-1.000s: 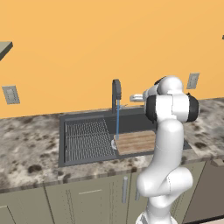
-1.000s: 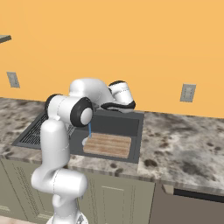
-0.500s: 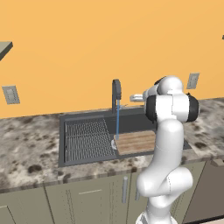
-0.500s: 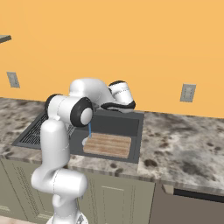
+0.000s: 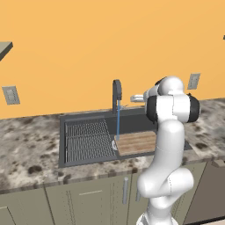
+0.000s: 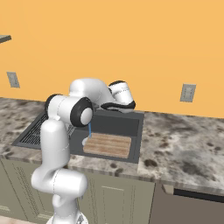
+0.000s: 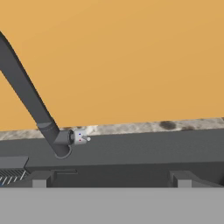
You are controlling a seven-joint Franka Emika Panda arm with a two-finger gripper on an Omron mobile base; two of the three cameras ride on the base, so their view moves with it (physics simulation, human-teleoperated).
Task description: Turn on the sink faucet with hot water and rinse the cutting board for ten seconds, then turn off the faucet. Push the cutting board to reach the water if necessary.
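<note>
The water (image 5: 117,125) ran from the sink faucet (image 5: 116,93) onto the left end of the cutting board (image 5: 137,143), which lay flat in the right half of the sink (image 5: 63,140). The end effector (image 7: 111,179) was wide open and empty beside the faucet's lever.
</note>
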